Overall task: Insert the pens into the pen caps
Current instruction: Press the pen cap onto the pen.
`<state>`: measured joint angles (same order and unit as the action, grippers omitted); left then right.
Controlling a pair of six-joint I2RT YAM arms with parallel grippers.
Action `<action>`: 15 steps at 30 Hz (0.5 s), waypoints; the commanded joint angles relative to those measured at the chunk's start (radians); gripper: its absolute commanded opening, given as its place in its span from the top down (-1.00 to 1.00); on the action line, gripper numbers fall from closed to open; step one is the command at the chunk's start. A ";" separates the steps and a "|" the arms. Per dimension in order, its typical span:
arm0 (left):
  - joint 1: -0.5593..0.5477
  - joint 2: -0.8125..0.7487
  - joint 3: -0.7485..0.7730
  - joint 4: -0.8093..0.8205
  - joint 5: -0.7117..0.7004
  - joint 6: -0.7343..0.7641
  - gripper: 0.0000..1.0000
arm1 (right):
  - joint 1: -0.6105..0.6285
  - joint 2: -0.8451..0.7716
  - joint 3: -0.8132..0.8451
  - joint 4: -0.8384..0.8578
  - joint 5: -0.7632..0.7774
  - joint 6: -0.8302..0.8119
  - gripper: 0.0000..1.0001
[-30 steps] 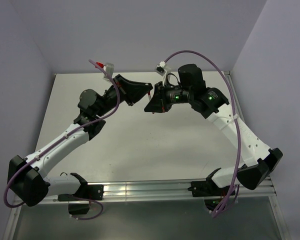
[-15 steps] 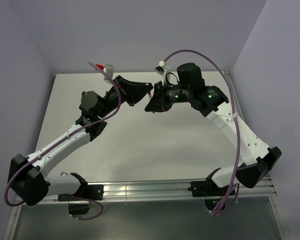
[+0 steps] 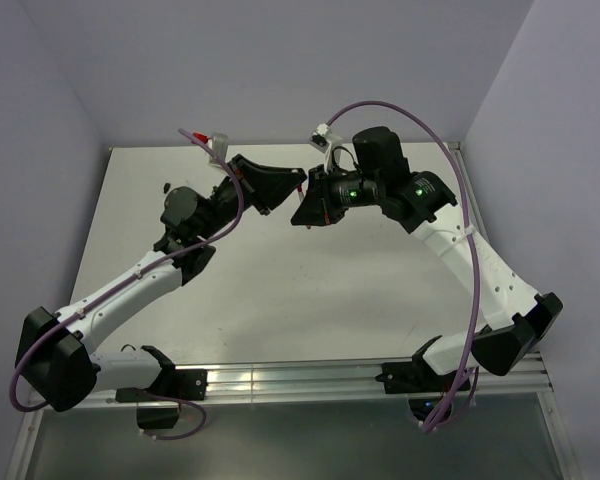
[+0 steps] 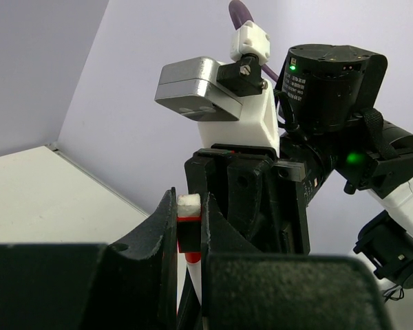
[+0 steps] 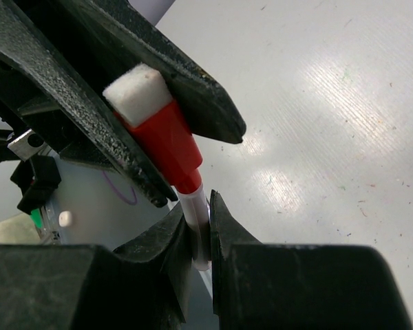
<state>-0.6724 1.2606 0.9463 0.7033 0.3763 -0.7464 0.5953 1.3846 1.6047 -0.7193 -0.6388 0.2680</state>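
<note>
**Pen and cap joined in mid-air over the table**

Nearest, along the front edge: a metal rail [image 3: 300, 378] with both arm bases bolted on. Beyond it, a pale grey table [image 3: 280, 290], matt with a soft sheen under the light. Flecked, close up, with tiny dark specks and fine scratches. Boxed in on the left, back and right by plain lilac walls [image 3: 280, 60], bare and evenly lit. Looped along each arm, purple cables [image 3: 460, 190].

Held up above the table's back half, near the middle, where both arms bend inward and meet tip to tip. On the left side, the left gripper [image 4: 188, 214]: nearly closed, black fingers pinching a cap [image 4: 188, 234] by its sides. Facing it, the right gripper [image 5: 197, 218]: likewise nearly closed, fingers squeezed on the barrel of a pen [image 5: 194, 206].

As for the cap: bright red, short, narrowing to a slimmer collar at its mouth. Topped at the closed end by a small white squarish block.

As for the pen: thin and white-barrelled, with only a short stretch showing between the cap's mouth and the right fingers. Hidden below that by the fingers themselves, save for its far end poking out beneath them. Lined up with the cap, its end inside the collar. Cannot tell how deep. Just visible in the top view, small and tucked between the two black grippers.
</note>
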 commanded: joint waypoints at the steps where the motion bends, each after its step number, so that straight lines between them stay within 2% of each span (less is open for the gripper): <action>1: -0.139 0.074 -0.123 -0.453 0.440 0.021 0.99 | -0.054 -0.042 0.207 0.684 0.106 0.074 1.00; 10: -0.124 0.033 -0.029 -0.536 0.345 0.047 0.99 | -0.054 -0.073 0.146 0.698 0.093 0.094 1.00; 15: -0.079 0.008 0.006 -0.542 0.279 0.032 0.99 | -0.054 -0.098 0.077 0.716 0.087 0.119 1.00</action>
<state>-0.6762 1.2339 1.0340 0.5694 0.3462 -0.7341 0.5953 1.3678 1.5997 -0.6472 -0.6472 0.3019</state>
